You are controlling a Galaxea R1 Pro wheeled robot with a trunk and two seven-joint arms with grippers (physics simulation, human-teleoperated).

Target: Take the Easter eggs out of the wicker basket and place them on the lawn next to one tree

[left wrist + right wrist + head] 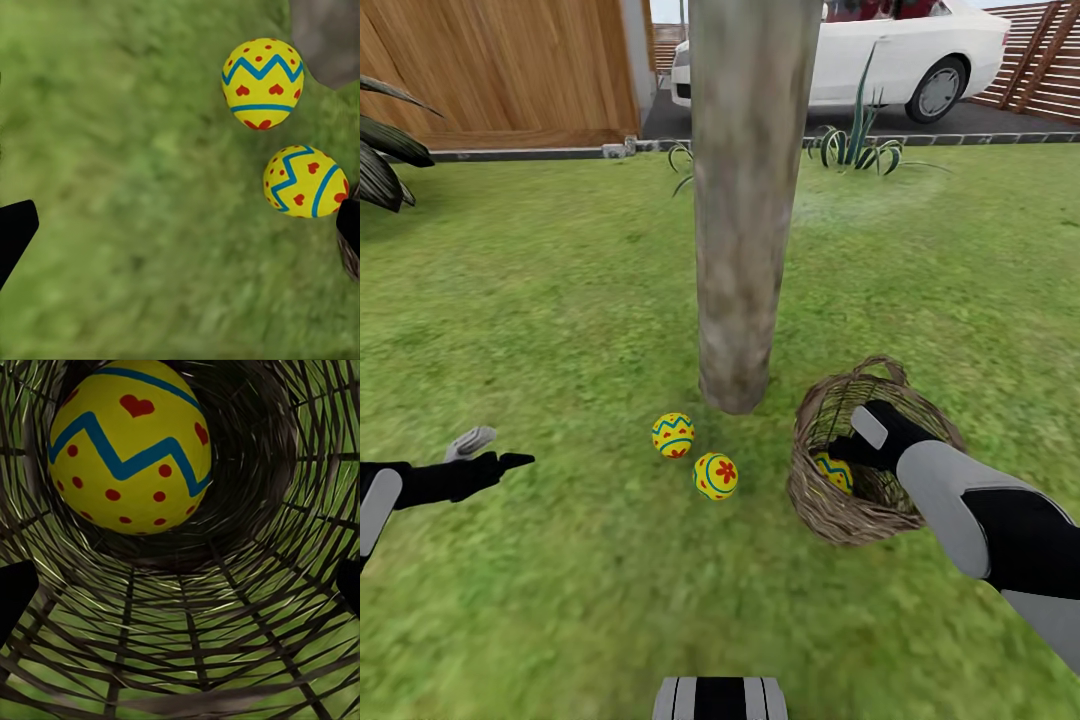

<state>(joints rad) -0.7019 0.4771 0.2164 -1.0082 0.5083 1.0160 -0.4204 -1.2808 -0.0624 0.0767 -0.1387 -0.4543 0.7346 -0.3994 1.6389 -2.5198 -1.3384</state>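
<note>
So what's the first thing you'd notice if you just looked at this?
Probably the thick grey tree trunk standing in the middle of the lawn, with two bright yellow eggs lying on the grass at its foot. Right of them sits the tipped wicker basket, where the right end effector reaches in toward the last egg.

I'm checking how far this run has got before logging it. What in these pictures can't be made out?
- Third egg, head view: mostly hidden by the wicker basket wall and the right gripper.
- Right gripper: whether it touches that egg; right wrist view shows only dark finger tips at the edges.
- Tree: its crown is cut off by the top edge.
- Left gripper: finger gap unclear, head view.
</note>
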